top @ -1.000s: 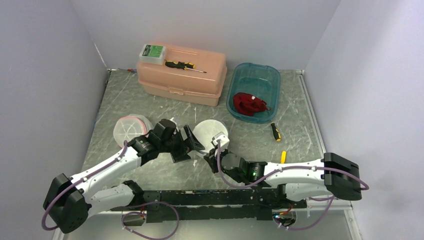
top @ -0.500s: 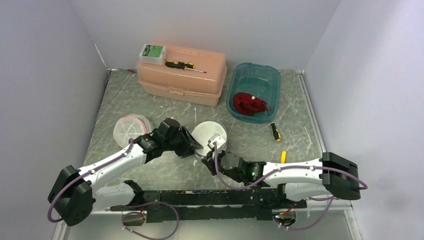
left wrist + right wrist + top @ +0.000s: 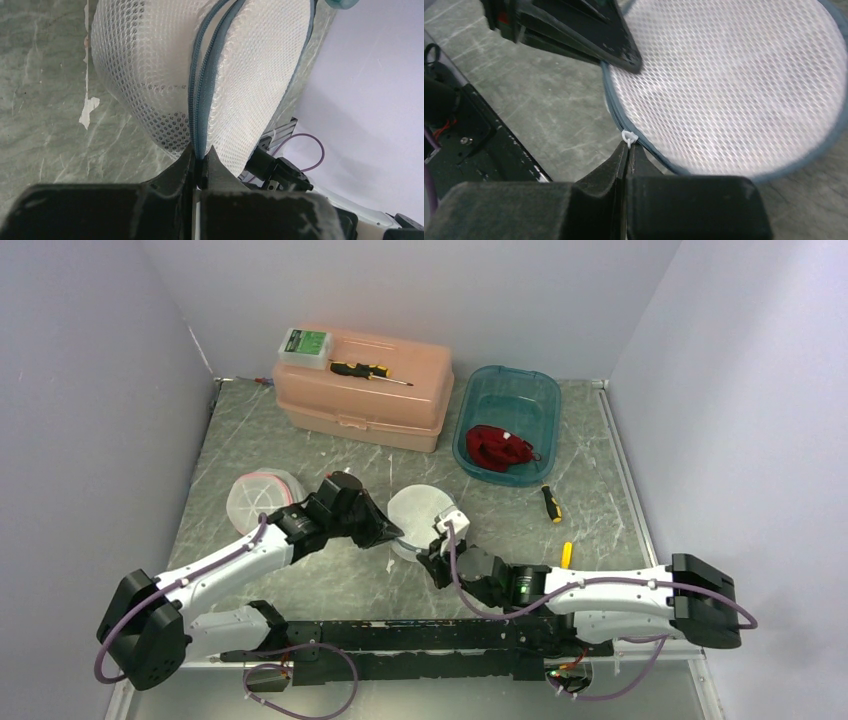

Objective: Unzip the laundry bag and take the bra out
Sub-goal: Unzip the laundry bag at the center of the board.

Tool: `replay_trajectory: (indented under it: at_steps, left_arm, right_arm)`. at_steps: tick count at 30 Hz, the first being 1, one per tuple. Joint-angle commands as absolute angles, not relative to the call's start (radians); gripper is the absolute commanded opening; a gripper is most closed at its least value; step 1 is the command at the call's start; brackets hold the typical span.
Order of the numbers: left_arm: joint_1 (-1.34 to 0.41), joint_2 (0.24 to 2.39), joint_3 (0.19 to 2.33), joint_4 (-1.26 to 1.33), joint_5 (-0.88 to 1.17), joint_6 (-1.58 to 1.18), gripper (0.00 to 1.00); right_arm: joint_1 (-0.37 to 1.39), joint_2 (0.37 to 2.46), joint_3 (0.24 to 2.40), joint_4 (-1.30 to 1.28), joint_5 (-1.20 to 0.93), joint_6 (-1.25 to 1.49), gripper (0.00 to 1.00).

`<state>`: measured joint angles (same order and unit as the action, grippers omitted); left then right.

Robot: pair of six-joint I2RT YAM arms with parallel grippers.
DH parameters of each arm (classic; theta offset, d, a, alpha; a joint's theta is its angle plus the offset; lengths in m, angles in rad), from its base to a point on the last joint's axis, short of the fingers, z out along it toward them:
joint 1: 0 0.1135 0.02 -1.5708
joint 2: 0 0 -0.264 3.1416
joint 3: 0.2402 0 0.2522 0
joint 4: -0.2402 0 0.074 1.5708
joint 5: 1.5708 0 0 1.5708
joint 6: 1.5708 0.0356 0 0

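Observation:
The laundry bag (image 3: 420, 510) is a round white mesh pouch with a blue-grey zipper (image 3: 199, 100) around its rim, lying mid-table between both arms. My left gripper (image 3: 396, 537) (image 3: 201, 154) is shut on the zipper seam at the bag's left edge. My right gripper (image 3: 431, 552) (image 3: 628, 146) is shut on the small white zipper pull (image 3: 629, 136) at the bag's near rim. The zipper looks slightly parted just above the left fingertips. The bra is hidden; nothing shows through the mesh (image 3: 734, 85).
A second round mesh bag (image 3: 262, 496) lies to the left. At the back stand a pink toolbox (image 3: 365, 390) bearing a screwdriver, and a blue tub (image 3: 530, 390) holding a red garment (image 3: 500, 448). A small screwdriver (image 3: 551, 503) and a yellow piece (image 3: 566, 554) lie to the right.
My left gripper went from wide open to shut on the bag's zipper seam. The right arm shifted slightly right, still pinching the pull, and the bag moved with it.

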<state>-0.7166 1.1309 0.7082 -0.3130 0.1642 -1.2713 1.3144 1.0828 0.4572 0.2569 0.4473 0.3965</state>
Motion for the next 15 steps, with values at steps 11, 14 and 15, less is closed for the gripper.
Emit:
replay_trajectory:
  at_steps: [11,14,15]
  left_arm:
    - [-0.68,1.248,0.884,-0.192,0.392,-0.79,0.03]
    - [-0.673,1.311,1.019,-0.293,0.464,-0.625,0.03]
    - [-0.673,1.327,1.06,-0.324,0.483,-0.58,0.03]
  right_arm:
    - [1.295,0.751,0.349,0.131,0.506,0.336,0.0]
    - [1.313,0.726,0.371,0.109,0.473,0.304,0.0]
    - [1.322,0.731,0.383,0.108,0.465,0.297,0.0]
